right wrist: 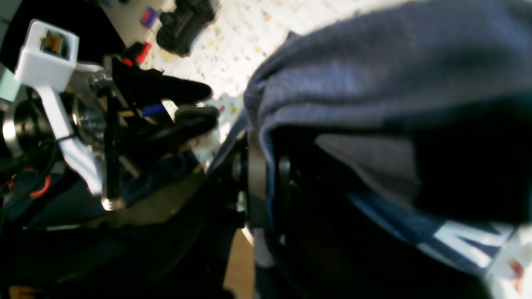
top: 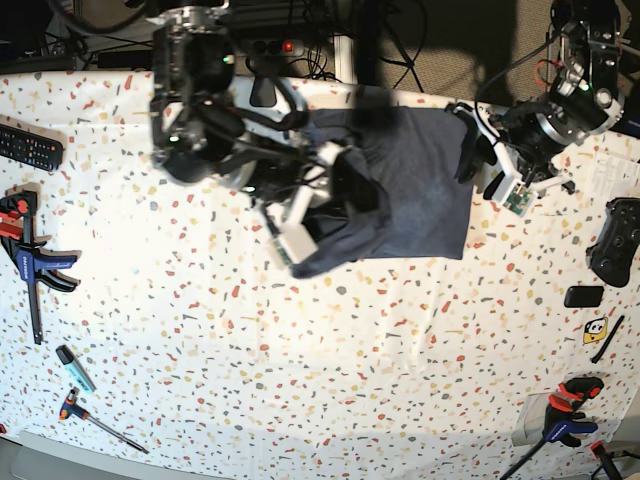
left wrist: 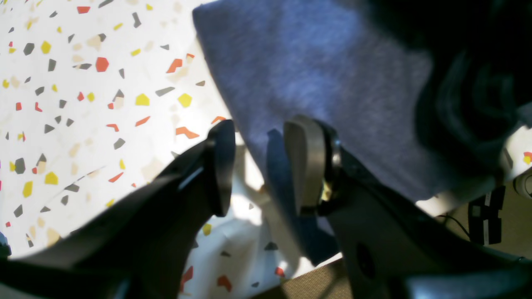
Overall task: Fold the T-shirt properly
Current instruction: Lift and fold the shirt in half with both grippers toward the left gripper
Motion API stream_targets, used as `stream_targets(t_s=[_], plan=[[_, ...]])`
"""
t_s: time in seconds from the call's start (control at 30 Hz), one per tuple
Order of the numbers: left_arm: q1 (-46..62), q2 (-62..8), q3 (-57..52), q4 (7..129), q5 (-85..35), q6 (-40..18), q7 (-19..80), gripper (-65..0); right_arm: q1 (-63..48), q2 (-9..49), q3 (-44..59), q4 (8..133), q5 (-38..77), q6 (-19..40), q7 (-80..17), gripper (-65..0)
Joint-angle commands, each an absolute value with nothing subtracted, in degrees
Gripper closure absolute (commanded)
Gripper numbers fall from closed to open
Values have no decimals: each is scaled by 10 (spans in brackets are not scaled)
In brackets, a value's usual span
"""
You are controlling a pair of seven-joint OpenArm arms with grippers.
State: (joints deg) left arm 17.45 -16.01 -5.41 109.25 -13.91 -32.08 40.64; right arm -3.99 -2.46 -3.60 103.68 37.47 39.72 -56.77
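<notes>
The right gripper (right wrist: 266, 178) is clamped on the T-shirt (top: 420, 190); the left gripper (left wrist: 257, 166) stands open, empty. A weak pinch could drop the fold.

I think this is a robot workshop. I see clamps (top: 28, 245), a screwdriver (top: 98, 421), a game controller (top: 613, 241) and tangled cables (top: 300, 30) around my speckled table (top: 300, 380).

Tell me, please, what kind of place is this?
Probably a robotics lab or workshop bench: a speckled table cover, bar clamps and a screwdriver at its edges, a game controller, and tangled cables behind the two arms.
</notes>
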Motion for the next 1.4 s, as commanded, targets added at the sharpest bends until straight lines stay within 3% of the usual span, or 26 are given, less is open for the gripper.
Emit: stream_targets(t_s=[0.0, 0.23, 0.63, 1.0, 1.2, 1.37], plan=[[171, -168, -57, 1103, -144, -321, 394, -228, -32, -39, -52, 1048, 371, 400, -545, 0], [171, -212, -57, 1103, -149, -321, 394, -228, -32, -90, -140, 1044, 279, 400, -493, 0], [171, -290, -57, 1079, -211, -265, 400, -228, -32, -90, -175, 1044, 269, 400, -487, 0], [171, -283, -55, 957, -211, -266, 350, -228, -29, -90, -181, 1044, 276, 400, -482, 0], [171, -237, -55, 933, -209, -308, 329, -228, -29, -90, -220, 1044, 267, 400, -465, 0], [170, -215, -55, 934, -180, -311, 321, -228, -29, -90, -233, 1044, 254, 400, -457, 0]])
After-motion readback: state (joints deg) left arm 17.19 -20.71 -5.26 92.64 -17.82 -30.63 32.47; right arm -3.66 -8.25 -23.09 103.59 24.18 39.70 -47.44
